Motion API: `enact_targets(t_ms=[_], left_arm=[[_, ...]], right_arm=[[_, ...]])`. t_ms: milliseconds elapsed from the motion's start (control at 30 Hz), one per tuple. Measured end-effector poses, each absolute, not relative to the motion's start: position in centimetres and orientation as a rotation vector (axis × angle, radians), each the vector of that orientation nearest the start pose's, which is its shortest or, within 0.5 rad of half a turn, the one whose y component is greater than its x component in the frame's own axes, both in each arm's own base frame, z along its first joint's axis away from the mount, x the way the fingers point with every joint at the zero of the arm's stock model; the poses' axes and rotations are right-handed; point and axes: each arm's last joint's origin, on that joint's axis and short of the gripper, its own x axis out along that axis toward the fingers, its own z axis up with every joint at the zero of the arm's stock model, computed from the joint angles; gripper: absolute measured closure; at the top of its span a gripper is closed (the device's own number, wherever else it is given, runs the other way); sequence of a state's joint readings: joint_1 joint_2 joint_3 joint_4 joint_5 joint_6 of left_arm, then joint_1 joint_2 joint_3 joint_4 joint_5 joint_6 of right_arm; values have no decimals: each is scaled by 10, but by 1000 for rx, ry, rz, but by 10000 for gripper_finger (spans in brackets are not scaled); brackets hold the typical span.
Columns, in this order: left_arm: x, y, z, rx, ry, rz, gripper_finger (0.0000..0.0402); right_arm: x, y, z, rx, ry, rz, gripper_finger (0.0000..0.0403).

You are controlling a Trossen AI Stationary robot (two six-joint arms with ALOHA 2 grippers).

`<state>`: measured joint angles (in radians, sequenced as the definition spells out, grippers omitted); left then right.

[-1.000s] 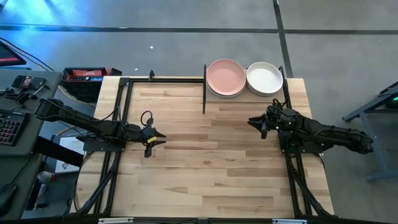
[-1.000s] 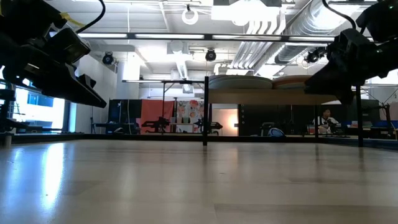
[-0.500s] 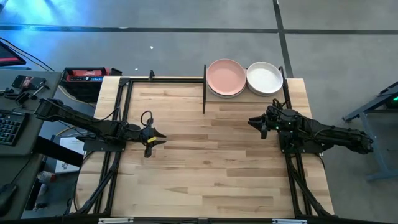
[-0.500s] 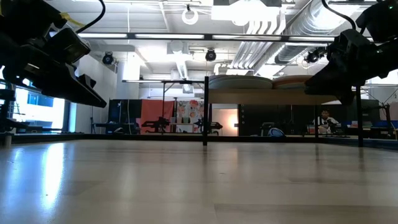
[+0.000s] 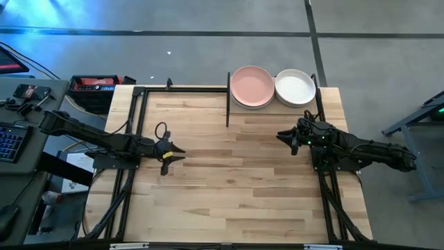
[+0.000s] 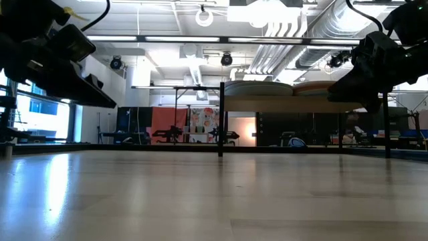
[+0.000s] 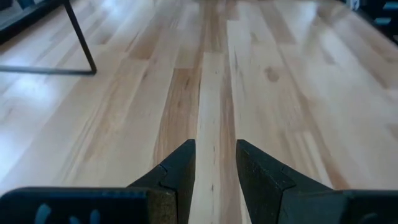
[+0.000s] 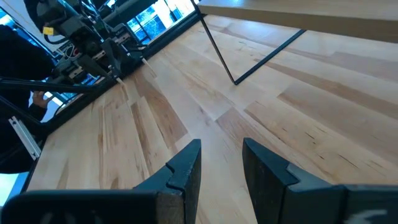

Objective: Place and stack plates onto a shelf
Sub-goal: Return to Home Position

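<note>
Plates, two stacks, side by side on the shelf [image 6: 287, 104] at the far edge of the desk [image 5: 236, 187], right half: pink-topped stack [image 5: 252, 87] nearer the middle, white-topped stack [image 5: 295, 88] just beside it toward the corner; I cannot count the plates beneath. Left claw [image 5: 175, 154]: I see it hovering over the desk's left middle, fingers a little apart, nothing between. Right claw [image 5: 283, 135]: hovering near the shelf, before the white-topped stack, fingers likewise slightly apart, empty.
</note>
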<state>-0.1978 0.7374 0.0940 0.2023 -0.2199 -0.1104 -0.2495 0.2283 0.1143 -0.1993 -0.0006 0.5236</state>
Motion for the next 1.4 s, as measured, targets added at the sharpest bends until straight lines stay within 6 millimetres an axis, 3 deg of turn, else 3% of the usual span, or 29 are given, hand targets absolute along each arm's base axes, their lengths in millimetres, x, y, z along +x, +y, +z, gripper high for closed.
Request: enact_targets(t_ms=[600,1400], left_arm=[[138,-27,150,-26,357,3,296],[110,-41,188,-103,33,-190,296]], right_arm=[[102,-26,165,556,240,-324,303],[102,-26,165,556,240,-324,303]])
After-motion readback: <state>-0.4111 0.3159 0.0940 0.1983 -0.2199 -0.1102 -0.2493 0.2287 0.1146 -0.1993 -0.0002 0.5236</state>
